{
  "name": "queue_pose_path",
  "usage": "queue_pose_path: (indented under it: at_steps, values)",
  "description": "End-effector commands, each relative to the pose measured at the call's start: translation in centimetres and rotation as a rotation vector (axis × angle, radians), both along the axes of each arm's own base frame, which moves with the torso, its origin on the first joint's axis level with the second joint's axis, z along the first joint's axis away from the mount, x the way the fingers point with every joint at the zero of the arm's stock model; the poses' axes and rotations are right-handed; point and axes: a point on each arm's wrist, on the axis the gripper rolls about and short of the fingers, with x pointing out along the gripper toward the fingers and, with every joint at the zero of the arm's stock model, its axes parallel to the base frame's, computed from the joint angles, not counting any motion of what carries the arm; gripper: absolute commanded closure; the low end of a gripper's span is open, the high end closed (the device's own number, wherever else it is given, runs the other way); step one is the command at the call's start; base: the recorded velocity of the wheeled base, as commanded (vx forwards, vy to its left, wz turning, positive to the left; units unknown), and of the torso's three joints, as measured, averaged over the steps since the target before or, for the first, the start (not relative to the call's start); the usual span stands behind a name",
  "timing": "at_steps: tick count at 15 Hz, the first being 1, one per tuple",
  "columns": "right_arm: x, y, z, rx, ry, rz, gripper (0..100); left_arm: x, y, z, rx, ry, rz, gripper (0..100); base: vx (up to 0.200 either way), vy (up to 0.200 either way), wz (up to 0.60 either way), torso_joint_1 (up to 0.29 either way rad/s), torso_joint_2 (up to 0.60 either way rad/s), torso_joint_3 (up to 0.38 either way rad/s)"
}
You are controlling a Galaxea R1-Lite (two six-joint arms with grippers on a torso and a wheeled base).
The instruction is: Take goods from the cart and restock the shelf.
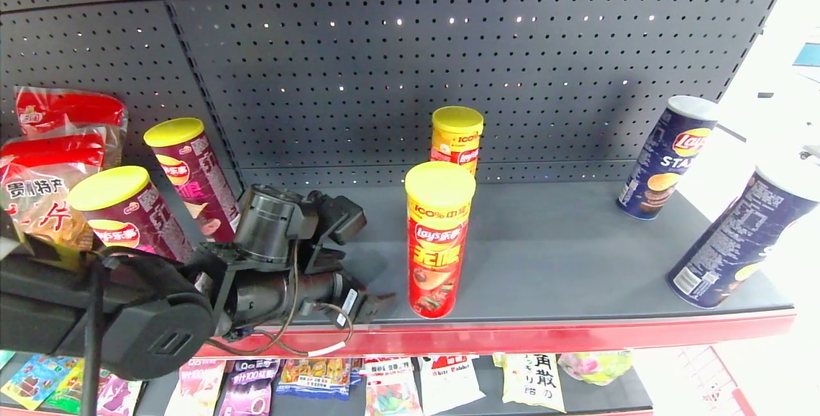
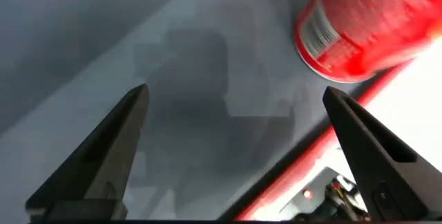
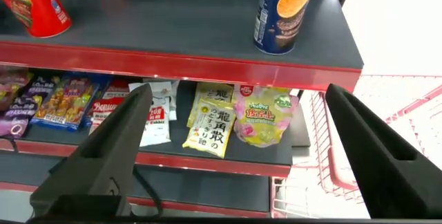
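The red chip can (image 1: 439, 243) stands upright at the front lip of the shelf (image 1: 576, 256), and the left gripper (image 2: 235, 92), wide open and empty just beside its base, could clip it and topple it off the edge; the right gripper (image 3: 238, 89) is likewise open and empty.

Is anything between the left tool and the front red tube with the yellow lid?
Nothing visible does: only bare grey metal shelf lies between the open left tool and the front red yellow-lidded chip tube.
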Motion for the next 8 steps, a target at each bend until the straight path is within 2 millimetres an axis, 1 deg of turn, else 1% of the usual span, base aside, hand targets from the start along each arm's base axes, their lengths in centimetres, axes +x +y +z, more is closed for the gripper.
queue_pose_path:
  at_steps: [1, 5, 8]
  values:
    - [0.2, 0.0, -0.1, -0.004, 0.012, 0.001, 0, 0.9, -0.5, -0.1, 0.005, -0.014, 0.018, 0, 0.000, 0.000, 0.00, 0.000, 0.00, 0.000]
    - [0.2, 0.0, -0.2, -0.003, 0.017, 0.001, 0, 2.2, -1.5, -0.2, 0.003, -0.028, 0.024, 0, 0.000, 0.000, 0.00, 0.000, 0.00, 0.000]
    - [0.2, 0.0, -0.2, -0.004, 0.018, 0.001, 0, 2.7, -2.2, 0.0, -0.006, -0.038, 0.018, 0, 0.000, 0.000, 0.00, 0.000, 0.00, 0.000]
